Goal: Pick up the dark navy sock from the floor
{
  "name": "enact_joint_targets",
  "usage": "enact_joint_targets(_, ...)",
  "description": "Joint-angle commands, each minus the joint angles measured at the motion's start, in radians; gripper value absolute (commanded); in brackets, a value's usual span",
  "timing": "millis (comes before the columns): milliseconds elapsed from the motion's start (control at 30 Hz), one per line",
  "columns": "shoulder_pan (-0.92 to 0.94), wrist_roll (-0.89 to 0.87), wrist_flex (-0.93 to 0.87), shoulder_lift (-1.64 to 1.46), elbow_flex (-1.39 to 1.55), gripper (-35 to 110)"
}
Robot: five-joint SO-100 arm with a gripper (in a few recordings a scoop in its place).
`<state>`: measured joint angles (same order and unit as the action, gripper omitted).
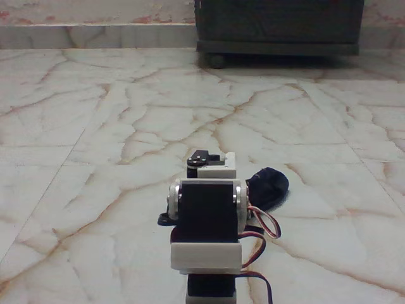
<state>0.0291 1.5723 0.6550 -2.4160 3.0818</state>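
- One fixed view, set low over the glossy cream-white marble floor (pixel 95 126) with its reddish-brown veins and thin grout lines.
- Seen from behind: the white-and-black robot arm (pixel 206 218), rising at the bottom centre of the picture, black servo block facing the camera, white plastic brackets above and below.
- Lay on the tiles just right of the arm and slightly beyond it: the small, lumpy, dark navy fabric sock (pixel 269 185), near-black, rounded end toward the right.
- Hid the sock's left edge behind the arm's upper servo; touching or merely overlapping, could not tell.
- Curled out from the arm's right side, below the sock: red, yellow and dark wires (pixel 266 229).
- Stood beyond the arm's big servo, at its far end: a smaller white bracket with a black part on top (pixel 211 164), level with the sock's left side.
- Gripper hidden by the arm's own body; fingers not made out, so whether spread or closed, and whether holding anything, could not tell.
- Stood far beyond the arm, at the top of the picture: a dark wooden cabinet (pixel 278 25) on a round foot (pixel 217 61).
- Ran behind the cabinet and well beyond the arm: a pale marble skirting strip (pixel 95 35) along the wall base.
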Motion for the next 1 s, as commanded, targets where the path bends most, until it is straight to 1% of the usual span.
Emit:
enact_joint_targets(0, 0.052, -0.018, 0.1, -0.011, 0.0, 0)
enact_joint_targets(533, 0.048, -0.02, 0.061, -0.011, 0.0, 0)
enact_joint_targets(667, 0.048, -0.025, 0.044, 0.071, -0.049, 0)
enact_joint_targets(733, 0.048, -0.037, -0.017, 0.137, -0.143, 0)
enact_joint_targets(967, 0.048, -0.11, -0.319, 0.402, -0.497, 0)
